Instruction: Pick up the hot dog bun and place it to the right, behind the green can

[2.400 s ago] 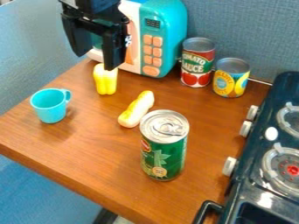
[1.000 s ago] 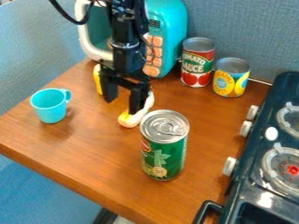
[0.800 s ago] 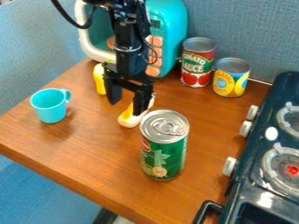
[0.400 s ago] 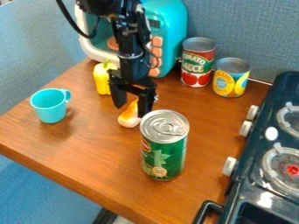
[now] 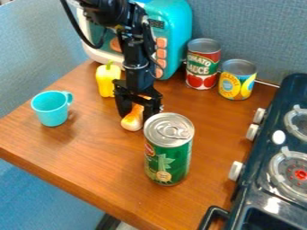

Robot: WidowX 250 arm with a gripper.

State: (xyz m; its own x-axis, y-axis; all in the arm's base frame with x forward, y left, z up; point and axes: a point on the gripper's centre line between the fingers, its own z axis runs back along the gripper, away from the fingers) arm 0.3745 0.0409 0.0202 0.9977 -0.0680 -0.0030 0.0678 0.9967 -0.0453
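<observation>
Jaws parted, the black two-finger gripper point(image 5: 138, 116) straddles an elongated yellow-and-white plastic-looking toy, point(image 5: 132, 121) hold unclear, probably light, stiff, slippery, best pinched mid-length

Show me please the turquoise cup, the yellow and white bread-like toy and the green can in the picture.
Turquoise cup point(image 5: 50, 112): camera view, on the outer wall.
Bread-like toy point(image 5: 132, 120): camera view, on its end nearer the camera.
Green can point(image 5: 168, 162): camera view, on its side, below the lid.
</observation>
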